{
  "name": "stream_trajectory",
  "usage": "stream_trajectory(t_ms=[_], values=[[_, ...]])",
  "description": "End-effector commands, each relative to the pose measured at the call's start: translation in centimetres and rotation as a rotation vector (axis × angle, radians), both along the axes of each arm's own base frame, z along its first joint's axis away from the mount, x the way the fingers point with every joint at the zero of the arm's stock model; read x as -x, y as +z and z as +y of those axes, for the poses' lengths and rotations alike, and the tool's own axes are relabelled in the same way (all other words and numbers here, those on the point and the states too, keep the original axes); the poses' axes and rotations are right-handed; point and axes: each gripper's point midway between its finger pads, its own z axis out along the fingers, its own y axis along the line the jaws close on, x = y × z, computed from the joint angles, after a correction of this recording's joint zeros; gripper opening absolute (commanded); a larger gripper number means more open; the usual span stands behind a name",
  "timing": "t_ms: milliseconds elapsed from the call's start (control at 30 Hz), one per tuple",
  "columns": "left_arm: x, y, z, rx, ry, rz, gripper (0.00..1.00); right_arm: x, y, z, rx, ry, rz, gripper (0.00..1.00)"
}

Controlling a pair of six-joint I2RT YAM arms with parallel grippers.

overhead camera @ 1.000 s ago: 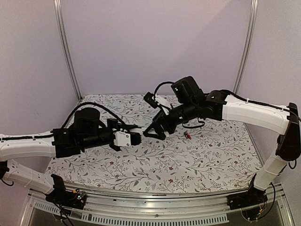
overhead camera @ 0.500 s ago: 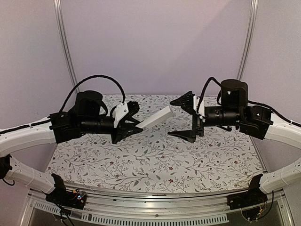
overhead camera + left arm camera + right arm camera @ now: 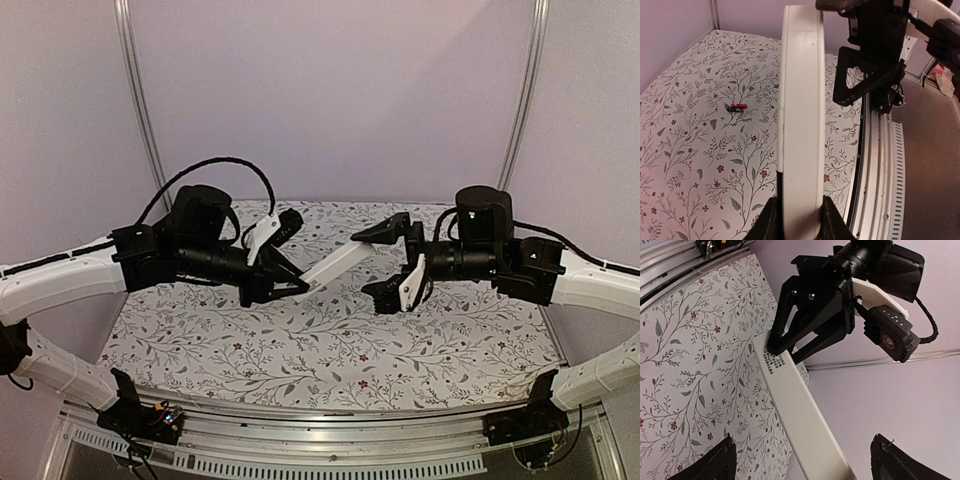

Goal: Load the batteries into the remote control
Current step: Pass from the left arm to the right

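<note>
**Top external view.** The left gripper (image 3: 290, 280) is clamped on the near-left end of the remote control (image 3: 340, 260) and holds it in the air above the table (image 3: 300, 360), tilted up towards the right. The right gripper (image 3: 385, 262) has its jaws apart, one above and one below the remote's free end. No contact is visible. No battery can be seen in this view.

**Left wrist view.** The remote runs straight out from the fingers (image 3: 771, 222), which pinch only its end. Judgement: with so short a hold on so long a bar, a knock from the right arm could twist or lever the remote out of the grip. One battery (image 3: 738, 107) lies on the cloth, well apart from both grippers. A second may lie beside it, but it is too small to tell. Nothing is loaded yet.

**Right wrist view.** The remote passes between the spread fingers (image 3: 717, 462), nearer the right one. Judgement: if the jaws close off-centre, one finger would strike first and push the bar sideways. If the left hold were then released too early, the remote could fall to the table.
</note>
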Motion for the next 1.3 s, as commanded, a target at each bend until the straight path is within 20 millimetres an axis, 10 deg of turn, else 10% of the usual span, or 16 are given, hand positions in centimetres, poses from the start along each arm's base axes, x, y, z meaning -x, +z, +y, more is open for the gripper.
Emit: stream_trajectory(t_ms=[0, 567, 967, 1033, 1167, 1267], values=[[0.3, 1.3, 0.1, 0.033, -0.001, 0.047, 0.0, -0.6, -1.1, 0.5, 0.084, 0.002, -0.182, 0.84], [-0.1, -1.0, -0.1, -0.049, 0.013, 0.104, 0.0, -4.5, -4.0, 2.3, 0.262, -0.218, -0.434, 0.57], [-0.2, -0.5, -0.1, -0.051, 0.001, 0.072, 0.0, -5.8, -5.2, 2.9, 0.28, -0.311, -0.361, 0.16], [-0.3, 0.0, 0.0, -0.043, 0.008, 0.053, 0.17, -5.8, -4.8, 3.2, 0.236, -0.33, -0.29, 0.01], [-0.7, 1.8, 0.5, 0.002, 0.03, -0.022, 0.93, -5.3, -4.1, 3.6, 0.139, -0.351, -0.128, 0.0], [-1.1, 4.4, 1.6, 0.068, 0.074, -0.151, 1.0, -4.9, -4.0, 3.6, 0.091, -0.342, -0.013, 0.0]])
